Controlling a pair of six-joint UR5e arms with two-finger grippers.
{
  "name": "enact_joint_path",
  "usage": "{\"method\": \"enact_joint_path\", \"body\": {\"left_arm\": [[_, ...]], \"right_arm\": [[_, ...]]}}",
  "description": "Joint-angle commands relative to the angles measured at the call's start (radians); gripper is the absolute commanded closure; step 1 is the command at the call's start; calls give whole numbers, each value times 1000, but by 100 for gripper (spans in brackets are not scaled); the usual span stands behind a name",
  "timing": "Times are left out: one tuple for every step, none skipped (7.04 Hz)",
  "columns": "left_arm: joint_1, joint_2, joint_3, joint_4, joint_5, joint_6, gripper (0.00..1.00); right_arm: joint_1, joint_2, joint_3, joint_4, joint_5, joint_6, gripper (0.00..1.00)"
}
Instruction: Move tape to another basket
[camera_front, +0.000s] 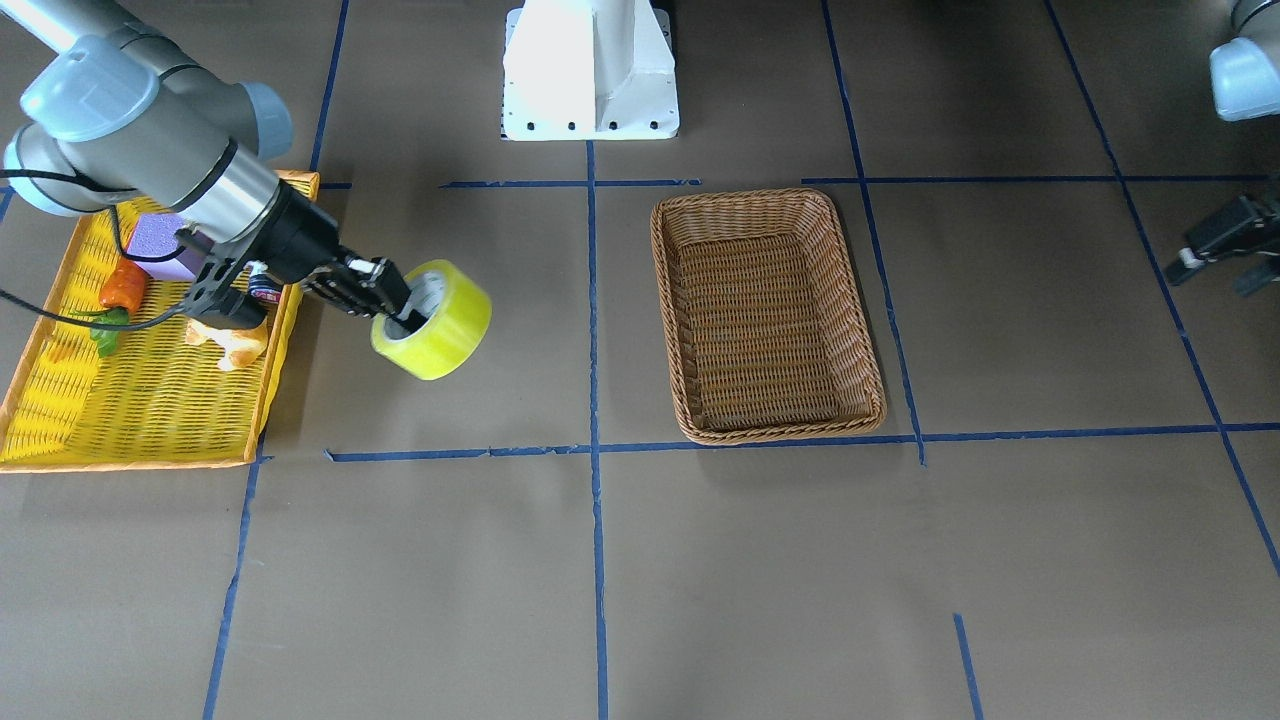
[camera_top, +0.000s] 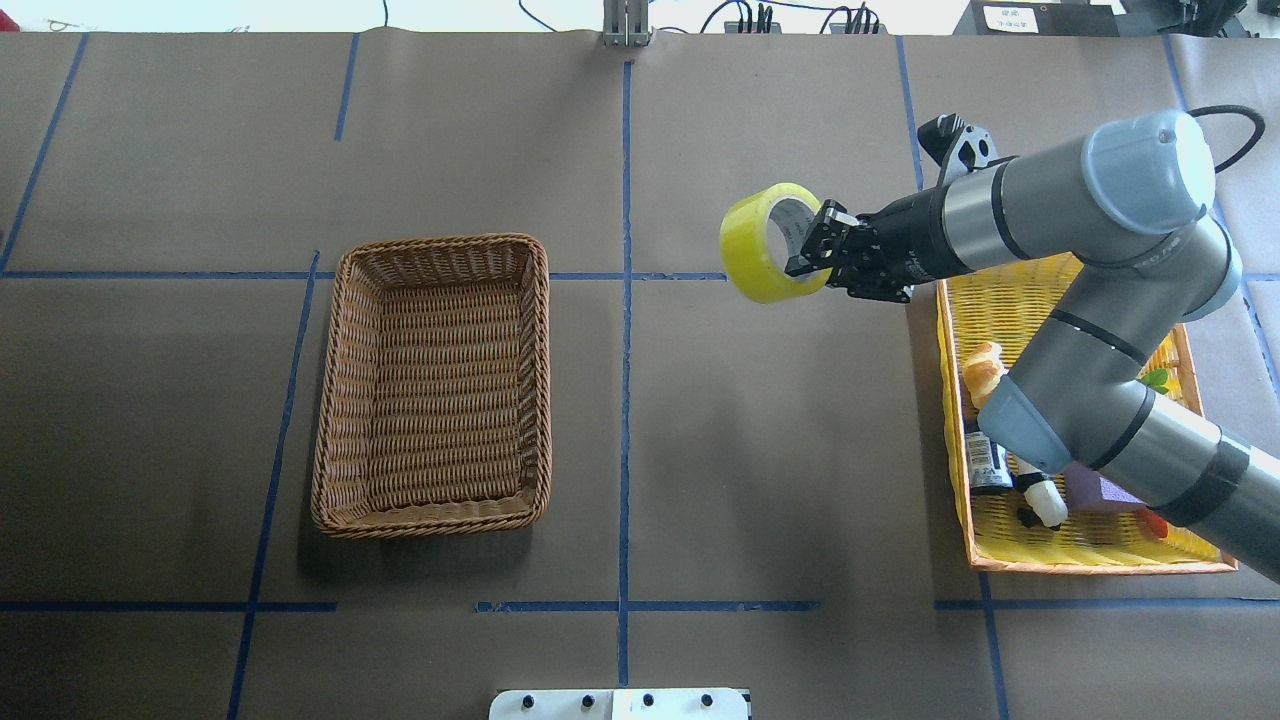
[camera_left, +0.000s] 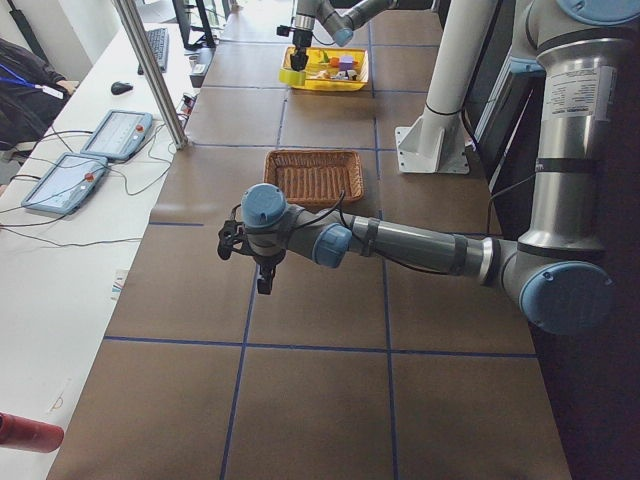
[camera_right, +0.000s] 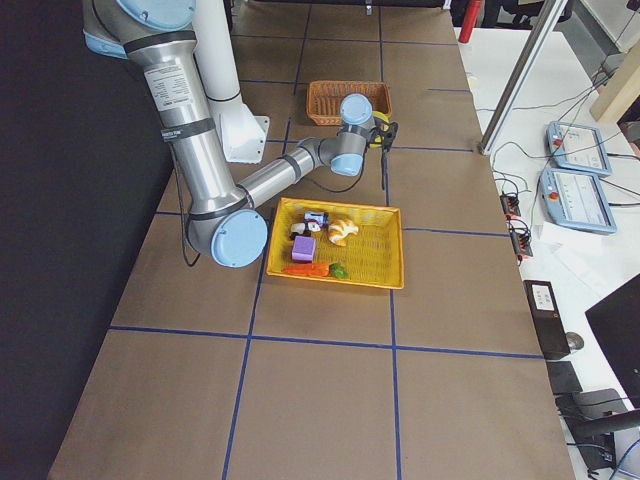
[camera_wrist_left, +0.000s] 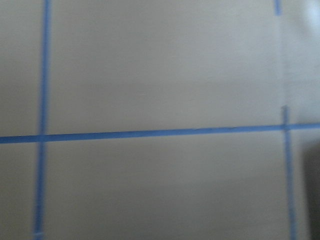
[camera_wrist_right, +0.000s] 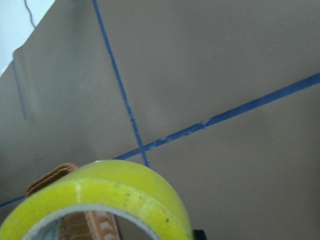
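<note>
The tape (camera_front: 445, 325) is a wide yellow roll with a white core, held in the air over the brown paper. My right gripper (camera_front: 395, 300) is shut on its wall, one finger inside the core. In the overhead view the tape (camera_top: 762, 250) hangs just left of the yellow tray, with the right gripper (camera_top: 815, 255) to its right. The brown wicker basket (camera_top: 435, 385) sits empty, well to the left of the roll in that view. The right wrist view shows the tape (camera_wrist_right: 115, 192) close up at the bottom. My left gripper (camera_front: 1225, 250) hovers open at the right edge of the front view, holding nothing.
A yellow tray (camera_front: 150, 420) with an orange rim holds a croissant (camera_front: 235, 345), a purple block (camera_front: 160, 245), a carrot (camera_front: 125, 285) and other small items. The white robot base (camera_front: 590, 70) stands behind the wicker basket (camera_front: 765, 315). Blue tape lines cross the paper.
</note>
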Motion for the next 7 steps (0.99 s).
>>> {"method": "enact_joint_path", "body": {"left_arm": [[108, -9, 3, -374, -30, -451, 0], [125, -9, 9, -478, -30, -513, 0], [149, -24, -6, -517, -30, -564, 0], [191, -71, -12, -590, -24, -711, 0], [221, -115, -12, -699, -13, -900, 0], [231, -146, -14, -783, -13, -1047, 0], [264, -154, -12, -883, 7, -1157, 0]], "right_arm": [[-77, -1, -1, 263, -82, 148, 98], [-120, 1, 5, 315, -146, 165, 98], [-175, 1, 18, 346, -226, 174, 98], [-222, 1, 25, 396, -272, 174, 97], [-257, 2, 47, 419, -305, 174, 97], [-291, 2, 83, 424, -319, 174, 97], [-308, 2, 125, 426, -328, 174, 97]]}}
